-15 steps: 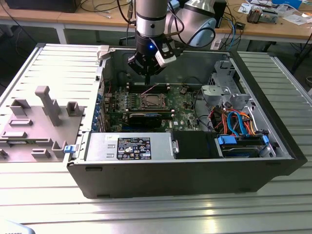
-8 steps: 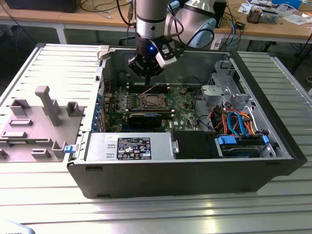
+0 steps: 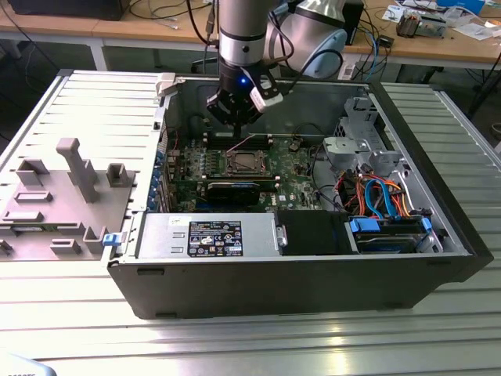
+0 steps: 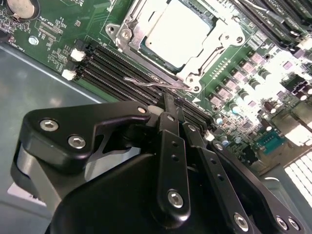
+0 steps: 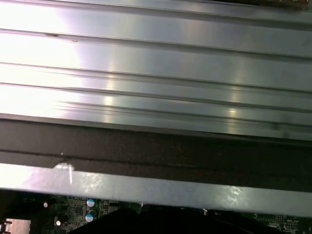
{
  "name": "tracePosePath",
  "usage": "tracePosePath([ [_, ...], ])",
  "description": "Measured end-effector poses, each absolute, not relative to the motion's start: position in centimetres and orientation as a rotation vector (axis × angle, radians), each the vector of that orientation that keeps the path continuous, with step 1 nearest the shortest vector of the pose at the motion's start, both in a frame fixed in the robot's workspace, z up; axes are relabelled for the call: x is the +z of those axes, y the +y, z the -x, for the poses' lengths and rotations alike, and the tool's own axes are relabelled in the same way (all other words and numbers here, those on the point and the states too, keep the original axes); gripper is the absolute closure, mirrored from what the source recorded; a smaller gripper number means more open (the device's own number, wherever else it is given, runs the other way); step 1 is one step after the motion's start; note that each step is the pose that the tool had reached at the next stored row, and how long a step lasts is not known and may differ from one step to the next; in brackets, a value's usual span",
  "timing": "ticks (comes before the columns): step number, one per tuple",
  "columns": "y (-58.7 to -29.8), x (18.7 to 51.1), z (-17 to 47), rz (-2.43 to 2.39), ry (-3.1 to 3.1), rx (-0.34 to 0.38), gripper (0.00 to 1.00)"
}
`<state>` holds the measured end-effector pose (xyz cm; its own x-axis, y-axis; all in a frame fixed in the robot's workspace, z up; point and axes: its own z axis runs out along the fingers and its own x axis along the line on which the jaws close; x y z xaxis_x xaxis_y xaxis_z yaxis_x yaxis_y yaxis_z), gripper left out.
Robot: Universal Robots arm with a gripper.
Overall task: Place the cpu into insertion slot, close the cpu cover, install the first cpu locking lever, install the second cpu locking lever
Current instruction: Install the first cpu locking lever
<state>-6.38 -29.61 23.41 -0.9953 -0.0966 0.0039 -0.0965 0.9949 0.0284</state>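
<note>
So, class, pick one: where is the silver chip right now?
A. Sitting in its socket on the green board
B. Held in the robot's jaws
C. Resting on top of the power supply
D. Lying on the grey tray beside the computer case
A: in the second wrist view the chip lies flat in the socket, framed by the metal cover.

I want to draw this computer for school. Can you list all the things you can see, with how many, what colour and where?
computer case: one, black and grey, open on the ribbed metal table
motherboard: one, green, inside the case
cpu: one, silvery, seated in the insertion slot
cpu cover: one, silver, down around the cpu
locking lever: one thin wire, beside the socket
memory slots: several, black, beside the socket
cables: several, orange, blue, at the exterior view's right
gripper: one, black, above the board
</note>
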Motion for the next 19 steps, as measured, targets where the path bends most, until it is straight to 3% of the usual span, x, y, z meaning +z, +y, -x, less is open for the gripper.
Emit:
tracePosePath([
  [19, -29.5, 21.4, 4.8, -0.168, -3.13, -0.037, 0.89],
])
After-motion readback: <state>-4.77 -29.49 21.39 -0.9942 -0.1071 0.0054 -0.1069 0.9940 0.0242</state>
